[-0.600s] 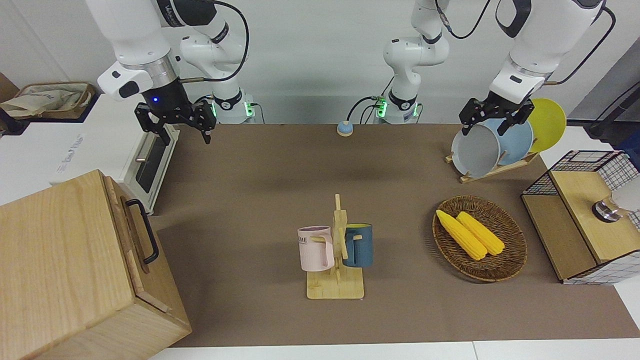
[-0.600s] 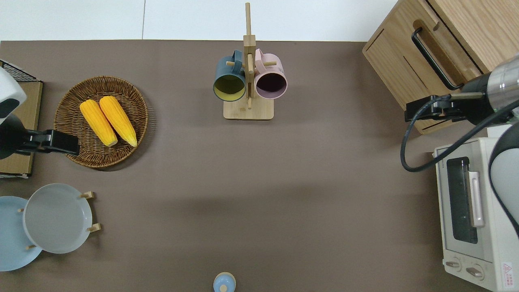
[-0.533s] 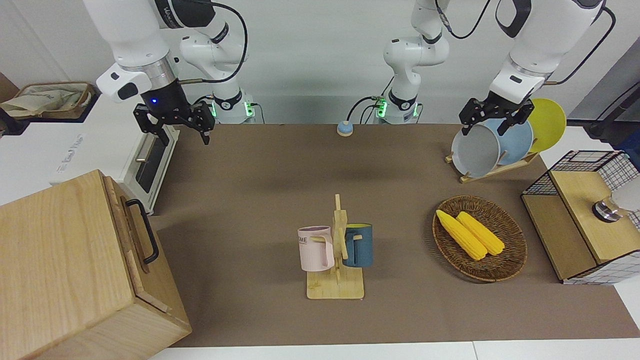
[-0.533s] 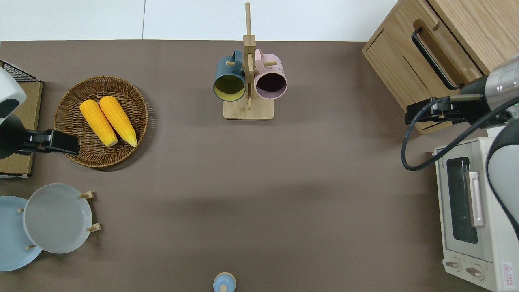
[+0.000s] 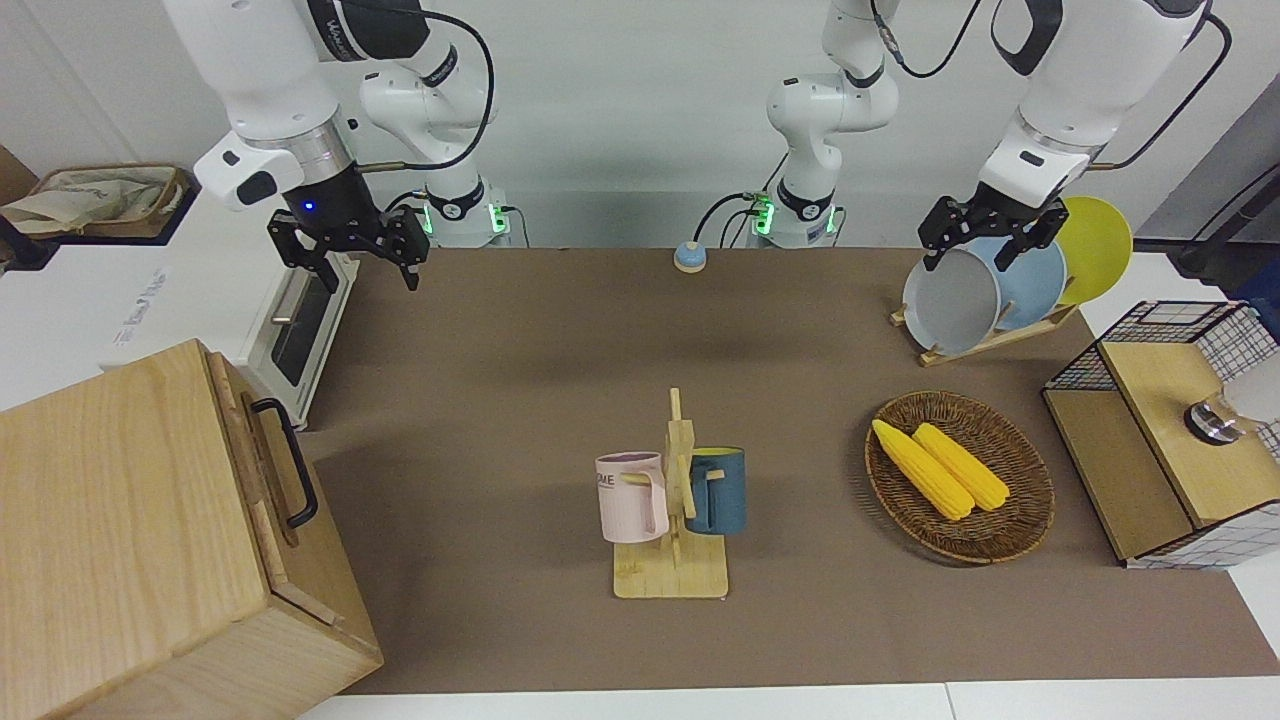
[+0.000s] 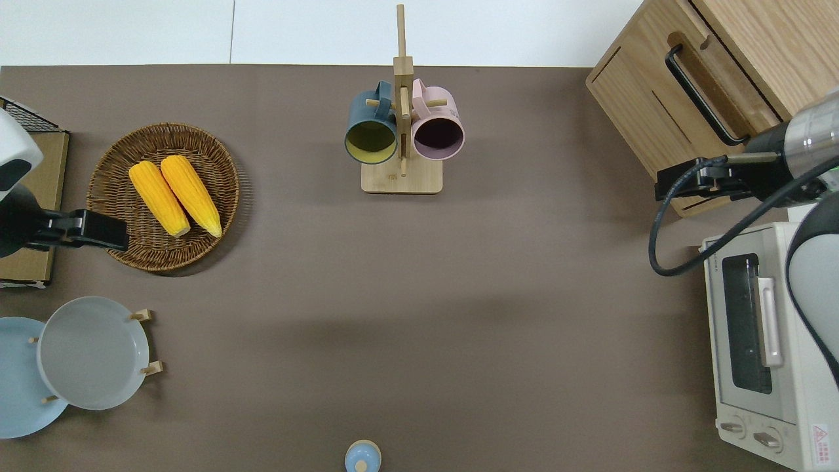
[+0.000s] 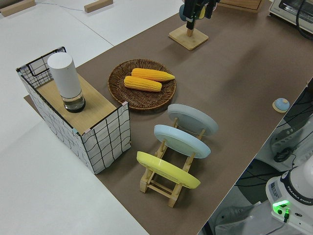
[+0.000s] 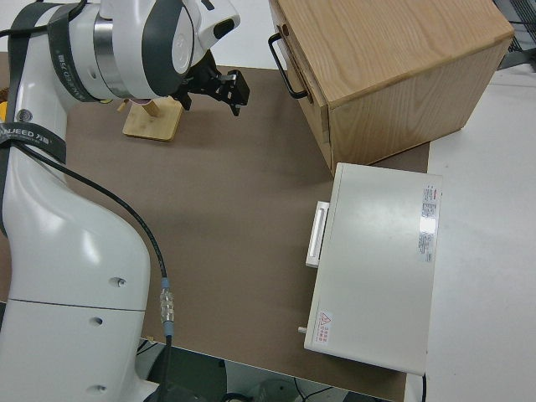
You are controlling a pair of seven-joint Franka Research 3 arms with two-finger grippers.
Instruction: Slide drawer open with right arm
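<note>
The drawer (image 6: 695, 108) sits shut in the wooden box (image 5: 130, 540) at the right arm's end of the table (image 6: 419, 275), at about one o'clock in the overhead view. Its black handle (image 6: 701, 95) is untouched. My right jaws (image 5: 352, 255) are spread, grasping nothing, up in the air over the box's lower front edge, between the drawer and the toaster oven (image 6: 767, 341). My left arm is parked, its jaws (image 5: 985, 240) open. As I judge it, nothing is done yet: reaching the handle, gripping it and pulling all remain.
</note>
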